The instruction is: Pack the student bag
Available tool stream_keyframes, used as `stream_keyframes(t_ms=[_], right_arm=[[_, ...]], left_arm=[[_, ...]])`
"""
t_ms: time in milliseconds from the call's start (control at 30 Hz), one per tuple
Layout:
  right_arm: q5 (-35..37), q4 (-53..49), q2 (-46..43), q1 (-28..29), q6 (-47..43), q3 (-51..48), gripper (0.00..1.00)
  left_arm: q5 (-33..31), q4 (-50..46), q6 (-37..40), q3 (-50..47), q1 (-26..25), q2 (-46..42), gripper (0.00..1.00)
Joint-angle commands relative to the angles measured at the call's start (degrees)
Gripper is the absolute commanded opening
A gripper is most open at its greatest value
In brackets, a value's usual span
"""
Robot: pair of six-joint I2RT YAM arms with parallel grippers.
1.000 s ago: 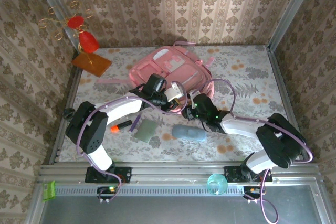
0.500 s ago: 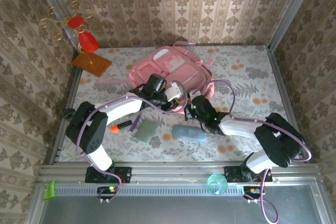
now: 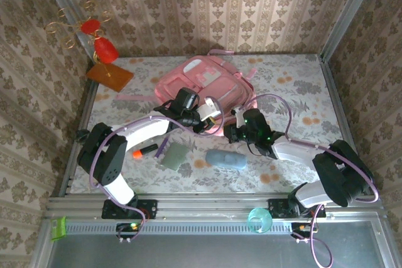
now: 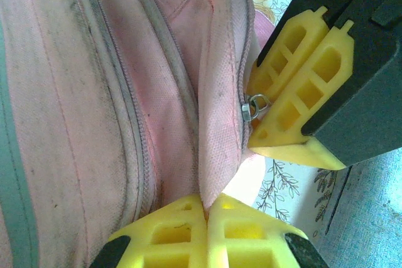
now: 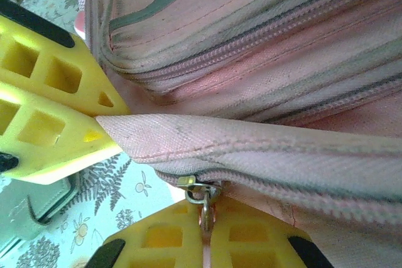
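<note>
The student bag, a large pink backpack, lies at the back middle of the table. My left gripper is shut on a fold of the bag's pink fabric at its near edge. My right gripper is shut on the metal zipper pull, right beside that fold. The two grippers almost touch: the right gripper sits by the zipper pull in the left wrist view, and the left gripper pinches the fabric tip in the right wrist view. From above, the left gripper and right gripper meet at the bag's near corner.
A blue pouch, a grey-green flat item and an orange-tipped marker lie on the table in front of the bag. A red ornament on a wooden base stands back left. A teal cup sits on the near rail.
My right gripper has shut on the zipper pull and its wrist has shifted a little to the right. The left gripper has kept its hold on the fabric without moving.
</note>
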Motion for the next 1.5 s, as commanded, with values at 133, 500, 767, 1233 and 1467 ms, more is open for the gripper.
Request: stream_keyframes(t_ms=[133,500,767,1233,1467], right_arm=[[-5.87,1.17,0.71,-1.98,0.84,-1.11,0.14],[-6.83,1.72,1.01,-2.53,1.46,-0.66,0.17],[-5.88,1.8,0.49,-2.67,1.57,-0.96,0.06],[19.79,-11.18,-8.46,-2.72,4.17,-3.02,0.0],[27.57,-19.98,-8.43,-4.48,3.58,-0.27,0.0]], left_arm=[[1.43,0.69,0.75,0.22,0.69,-3.08,0.0],[1.08,0.53,0.64,0.27,0.62,-2.94,0.0],[0.76,0.42,0.76,0.23,0.6,-2.8,0.0],[-3.08,-1.82,3.59,-0.53,0.77,-3.2,0.0],[-5.55,-2.76,6.57,-1.99,0.96,-4.19,0.0]])
